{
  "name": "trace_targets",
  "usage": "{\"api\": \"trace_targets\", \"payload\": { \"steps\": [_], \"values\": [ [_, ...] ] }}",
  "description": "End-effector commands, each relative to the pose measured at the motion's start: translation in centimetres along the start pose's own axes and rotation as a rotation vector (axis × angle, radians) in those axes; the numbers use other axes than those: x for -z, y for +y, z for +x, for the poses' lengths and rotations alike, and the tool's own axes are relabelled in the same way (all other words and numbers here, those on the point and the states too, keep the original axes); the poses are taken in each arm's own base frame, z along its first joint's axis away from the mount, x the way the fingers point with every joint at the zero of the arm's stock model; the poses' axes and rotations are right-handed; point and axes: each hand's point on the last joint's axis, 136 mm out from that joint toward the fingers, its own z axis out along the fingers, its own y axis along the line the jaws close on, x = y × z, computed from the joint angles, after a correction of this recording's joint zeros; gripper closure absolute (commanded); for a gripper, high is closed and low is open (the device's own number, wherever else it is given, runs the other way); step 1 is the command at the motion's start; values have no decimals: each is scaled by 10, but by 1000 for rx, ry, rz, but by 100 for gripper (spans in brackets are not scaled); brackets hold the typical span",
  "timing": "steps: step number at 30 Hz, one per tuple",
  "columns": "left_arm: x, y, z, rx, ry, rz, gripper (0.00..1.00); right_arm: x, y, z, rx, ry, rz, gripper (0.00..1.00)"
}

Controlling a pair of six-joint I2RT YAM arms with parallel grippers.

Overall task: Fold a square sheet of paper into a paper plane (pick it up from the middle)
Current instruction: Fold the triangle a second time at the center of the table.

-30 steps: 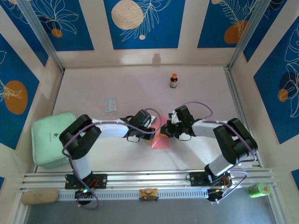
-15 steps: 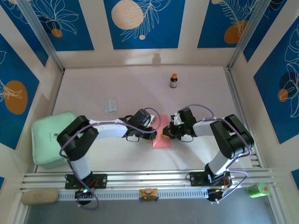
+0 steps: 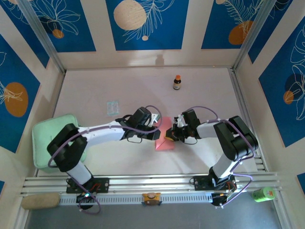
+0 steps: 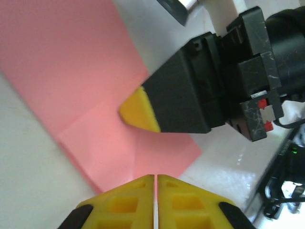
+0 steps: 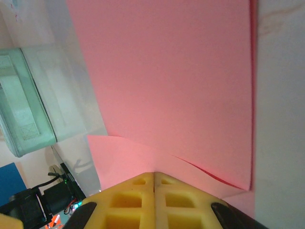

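Top view: the pink sheet of paper [image 3: 165,145] is lying part-folded mid-table, slightly toward the near edge. The left gripper [image 3: 158,133] and right gripper [image 3: 168,137] are crowding over its middle. A small bottle [image 3: 177,82] is standing near the far edge, with a green tub [image 3: 47,143] at the left edge.

Left wrist: the left gripper [image 4: 155,179] is sitting pressed together at the sheet's edge while the right gripper [image 4: 138,112] is touching a crease.

Right wrist: the right gripper [image 5: 154,177] is pressed together too, with a flap curling at its tips. Can't tell if it's pinched.
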Motion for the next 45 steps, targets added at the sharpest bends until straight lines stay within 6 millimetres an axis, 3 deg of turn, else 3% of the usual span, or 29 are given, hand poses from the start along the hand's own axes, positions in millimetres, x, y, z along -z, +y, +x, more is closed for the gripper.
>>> {"api": "trace_targets", "payload": {
  "steps": [1,8,19,26,45],
  "values": [
    [-14,-24,8,0,85,103,91,-1,-28,6,-68,8,99,100],
    [-36,-19,13,16,118,95,91,0,-27,7,-69,14,95,100],
    [-51,-12,22,36,155,112,90,0,-25,8,-68,17,90,100],
    [-58,3,31,41,170,64,90,0,-26,8,-67,20,93,100],
    [-51,33,64,42,213,-33,91,-1,-29,9,-70,22,106,100]
  ]
}}
